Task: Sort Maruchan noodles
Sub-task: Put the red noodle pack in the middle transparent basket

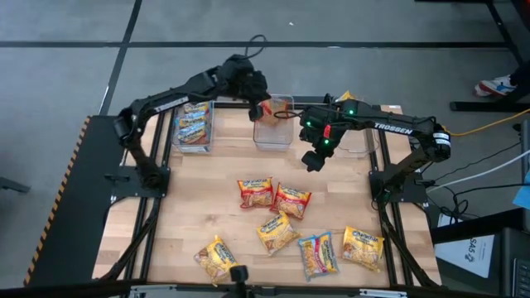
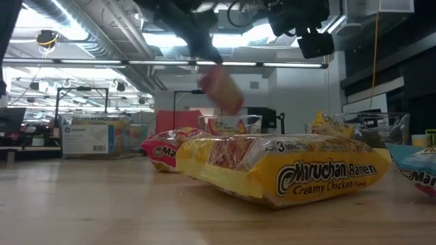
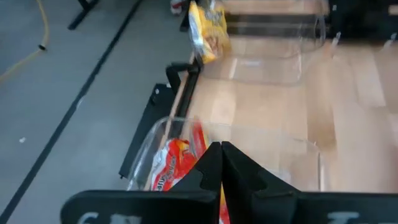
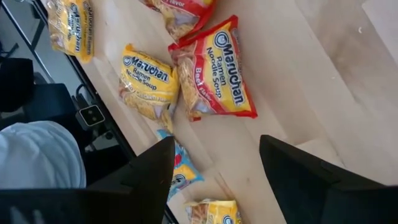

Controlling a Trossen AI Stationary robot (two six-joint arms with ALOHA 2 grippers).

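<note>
Left fingers [image 1: 263, 110], upper centre of frame, pinch a red packet [image 1: 267, 108] over my middle clear bin [image 1: 273, 136]. Right fingers [image 1: 314, 161] hang spread above the desk [image 1: 199, 207]. Six packets lie across the lower frame.

Red packet [image 2: 221, 87] blurred; yellow packet [image 4: 214, 211] cut off.

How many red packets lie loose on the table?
2 red packets, side by side mid-table: one, the other to its right. A third red packet hangs in the left gripper above the middle bin; bins may hide more.
</note>
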